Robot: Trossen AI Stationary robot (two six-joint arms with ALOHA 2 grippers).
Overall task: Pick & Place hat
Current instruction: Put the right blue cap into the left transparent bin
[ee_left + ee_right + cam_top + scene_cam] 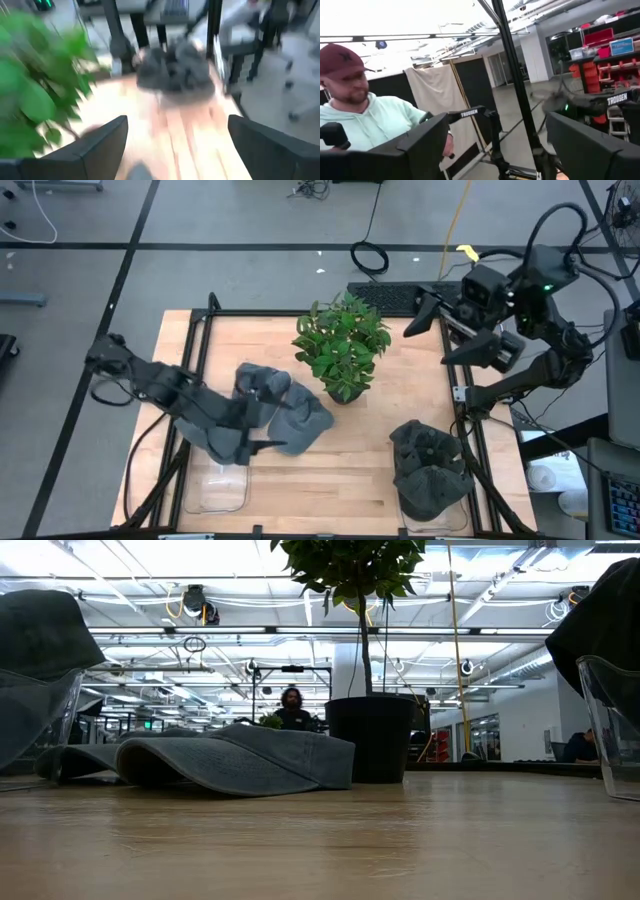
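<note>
Grey hats (288,410) lie on the wooden table left of centre, brims flat on the wood; the low view shows them (240,755) in front of the plant pot. More grey hats (430,470) are heaped in a clear container at the near right, and they show blurred in the left wrist view (172,67). My left gripper (262,443) hovers open at the near edge of the hats on the table, pointing toward the table's right, with nothing between its fingers (175,125). My right gripper (445,332) is raised over the table's far right part, open and holding nothing (495,120).
A potted green plant (342,345) stands at the table's middle, right of the loose hats. A clear container (215,492) sits at the near left under my left arm. A black frame (205,330) edges the table. A person in a mint hoodie (365,120) stands beyond it.
</note>
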